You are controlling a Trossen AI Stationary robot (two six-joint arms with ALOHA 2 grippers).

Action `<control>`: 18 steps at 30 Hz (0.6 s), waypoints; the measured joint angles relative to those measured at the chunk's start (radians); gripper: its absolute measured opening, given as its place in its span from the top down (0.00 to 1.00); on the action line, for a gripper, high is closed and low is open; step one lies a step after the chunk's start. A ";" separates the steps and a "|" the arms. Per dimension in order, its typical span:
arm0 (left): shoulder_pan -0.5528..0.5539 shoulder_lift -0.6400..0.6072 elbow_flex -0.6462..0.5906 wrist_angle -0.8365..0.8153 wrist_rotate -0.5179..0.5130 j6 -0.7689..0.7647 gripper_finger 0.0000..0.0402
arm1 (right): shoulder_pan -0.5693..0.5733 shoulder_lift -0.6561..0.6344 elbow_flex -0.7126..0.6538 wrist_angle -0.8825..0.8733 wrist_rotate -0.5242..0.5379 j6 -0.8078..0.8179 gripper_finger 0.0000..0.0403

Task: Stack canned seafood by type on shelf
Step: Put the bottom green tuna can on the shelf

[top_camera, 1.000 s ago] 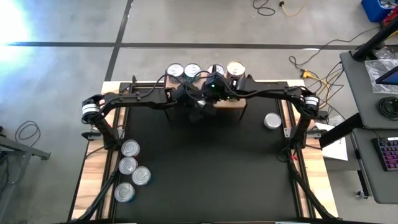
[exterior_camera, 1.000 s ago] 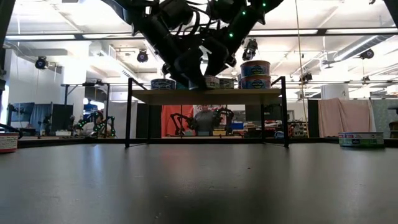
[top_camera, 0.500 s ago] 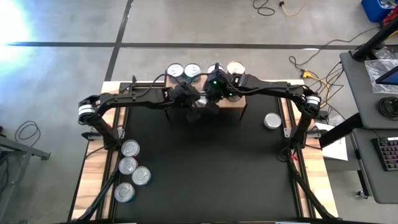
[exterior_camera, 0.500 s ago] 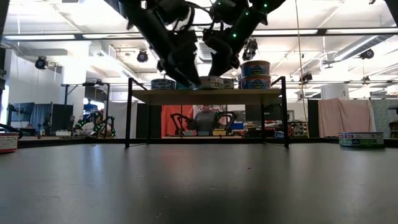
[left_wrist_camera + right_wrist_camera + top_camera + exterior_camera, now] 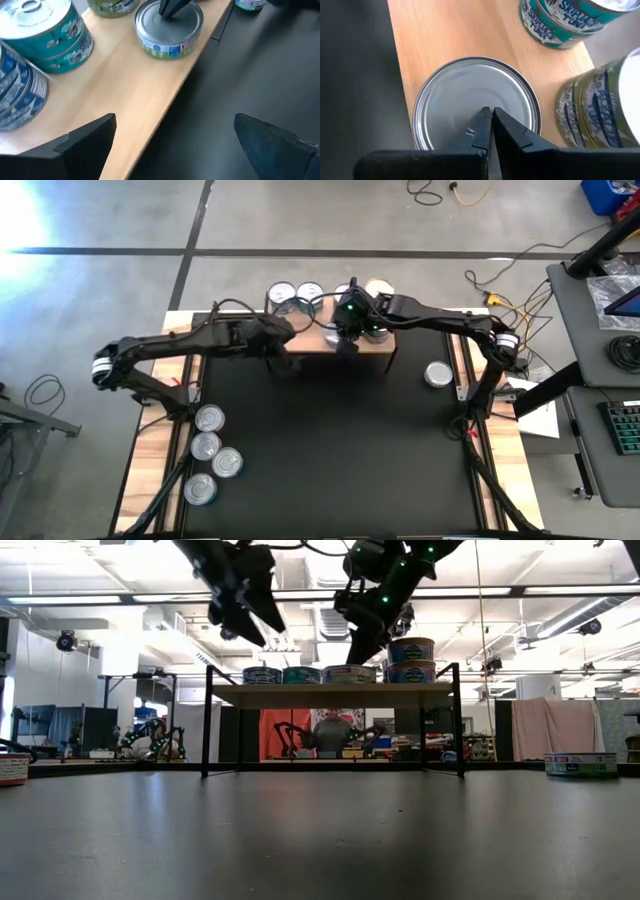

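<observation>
Standing upright, tin (image 5: 476, 102) on shelf (image 5: 450, 35).

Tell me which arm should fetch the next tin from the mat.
Left, probably. The left hand is open, empty and raised off the shelf, on the side where four tins lie. The right hand is shut, its tips over a tin on the shelf.
</observation>
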 joint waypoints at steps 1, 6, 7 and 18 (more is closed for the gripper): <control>-0.002 -0.011 -0.006 0.000 0.000 -0.009 0.03 | 0.000 -0.002 0.000 -0.009 0.012 -0.006 0.97; -0.003 -0.047 -0.046 0.001 -0.001 -0.041 0.03 | -0.003 -0.006 0.000 -0.028 0.088 -0.025 0.97; -0.003 -0.051 -0.055 -0.002 -0.002 -0.045 0.03 | -0.006 -0.006 0.000 -0.027 0.096 -0.024 0.97; -0.006 -0.059 -0.075 0.001 -0.071 -0.063 0.03 | -0.012 -0.011 0.000 -0.023 0.101 0.003 0.97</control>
